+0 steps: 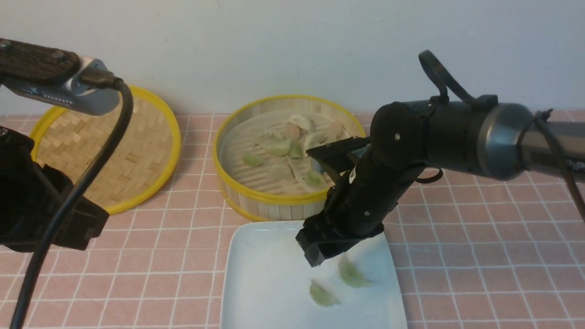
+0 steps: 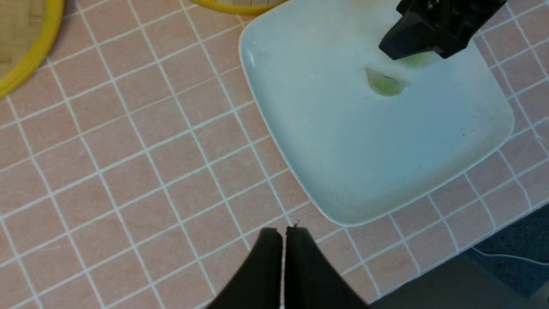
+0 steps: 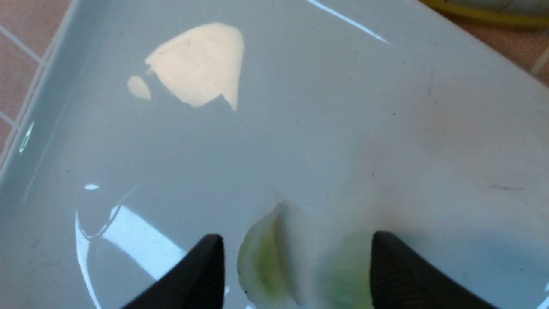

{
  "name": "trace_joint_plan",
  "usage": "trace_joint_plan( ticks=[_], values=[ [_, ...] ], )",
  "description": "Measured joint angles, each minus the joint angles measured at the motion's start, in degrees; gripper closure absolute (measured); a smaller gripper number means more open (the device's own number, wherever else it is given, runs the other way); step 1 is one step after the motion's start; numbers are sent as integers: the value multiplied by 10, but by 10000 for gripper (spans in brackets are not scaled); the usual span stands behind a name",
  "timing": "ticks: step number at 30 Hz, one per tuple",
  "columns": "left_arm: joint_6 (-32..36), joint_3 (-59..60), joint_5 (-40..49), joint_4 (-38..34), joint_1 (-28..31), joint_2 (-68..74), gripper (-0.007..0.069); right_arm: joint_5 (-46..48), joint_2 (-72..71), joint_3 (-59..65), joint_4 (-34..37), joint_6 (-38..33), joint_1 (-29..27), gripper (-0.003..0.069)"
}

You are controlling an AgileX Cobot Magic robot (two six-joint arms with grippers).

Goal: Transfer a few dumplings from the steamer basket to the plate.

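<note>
The right arm's black pincer (image 3: 296, 257) hangs low over the glossy white square plate (image 1: 265, 274), jaws apart on either side of a pale green crescent dumpling (image 3: 261, 262). A second dumpling (image 1: 323, 294) lies near it. More dumplings sit in the round bamboo steamer basket (image 1: 274, 203) just behind the plate. The left pincer (image 2: 283, 236), jaws together, hovers over the pink tiled tabletop (image 2: 128, 171).

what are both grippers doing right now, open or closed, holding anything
Left gripper: closed, holding nothing.
Right gripper: open, straddling a green dumpling that lies on the white plate.
</note>
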Motion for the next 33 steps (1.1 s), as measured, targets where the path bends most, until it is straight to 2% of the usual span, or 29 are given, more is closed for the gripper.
trace_joint_plan(
  ticks=[2,4,5,7,12,15,18,25,27,29,33],
  values=[
    [3,0,0,-1,0,0,631,23,-9,-26,-10,14,0,134],
    [4,0,0,-1,0,0,631,55,-24,-59,-30,30,0,133],
    [5,0,0,-1,0,0,631,79,-42,-75,-48,40,0,162],
    [6,0,0,1,0,-4,631,112,-82,-101,-80,56,0,250],
    [6,1,-20,2,0,-24,631,153,-272,-103,-189,127,0,591],
    [6,6,-54,-1,0,-39,631,135,-422,-49,-241,180,0,658],
    [6,22,-90,-10,0,-51,631,80,-554,34,-268,221,0,670],
    [10,50,-152,-44,0,-55,631,-180,-922,352,-338,294,0,672],
    [17,55,-161,-51,0,-55,631,-210,-976,412,-350,321,0,672],
    [30,67,-184,-59,0,-55,631,-234,-1055,481,-384,385,0,672],
    [37,84,-208,-64,0,-65,631,-256,-1109,535,-468,459,0,672]
  ],
)
